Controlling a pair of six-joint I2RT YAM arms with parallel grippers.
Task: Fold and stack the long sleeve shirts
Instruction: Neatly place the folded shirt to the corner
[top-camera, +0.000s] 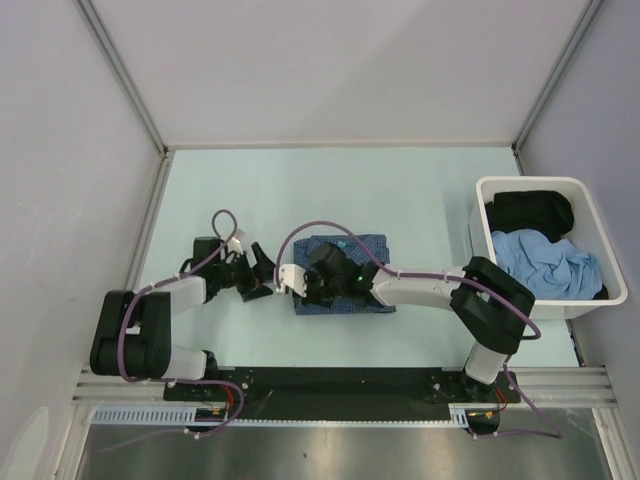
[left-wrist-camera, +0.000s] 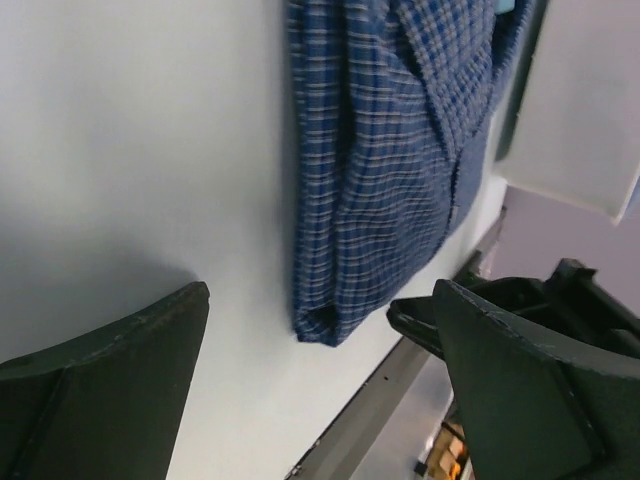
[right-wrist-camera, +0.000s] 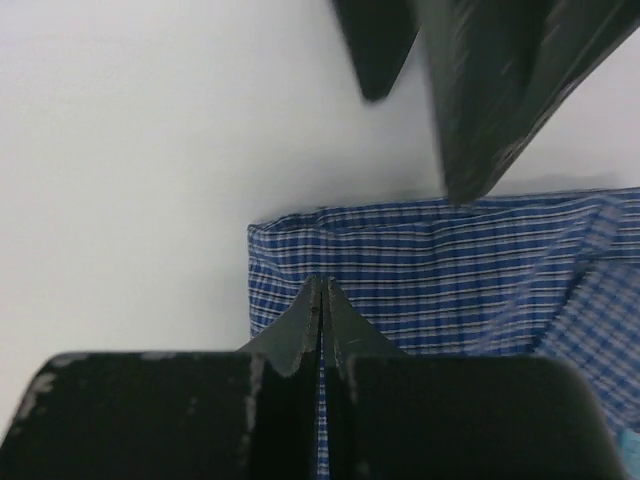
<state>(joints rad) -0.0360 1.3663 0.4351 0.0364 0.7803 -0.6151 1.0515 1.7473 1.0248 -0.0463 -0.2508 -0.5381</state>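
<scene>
One long sleeve shirt, dark blue with a fine white check, lies folded into a small rectangle on the table near the middle front. It also shows in the left wrist view and the right wrist view. My left gripper is open and empty, just left of the shirt's left edge, with its fingers wide apart. My right gripper is shut, its tips over the shirt close to its left edge. I see no cloth pinched between them.
A white bin stands at the right edge of the table and holds a black garment and a light-blue garment. Grey walls close in the table at the back and sides. A metal rail runs along the front.
</scene>
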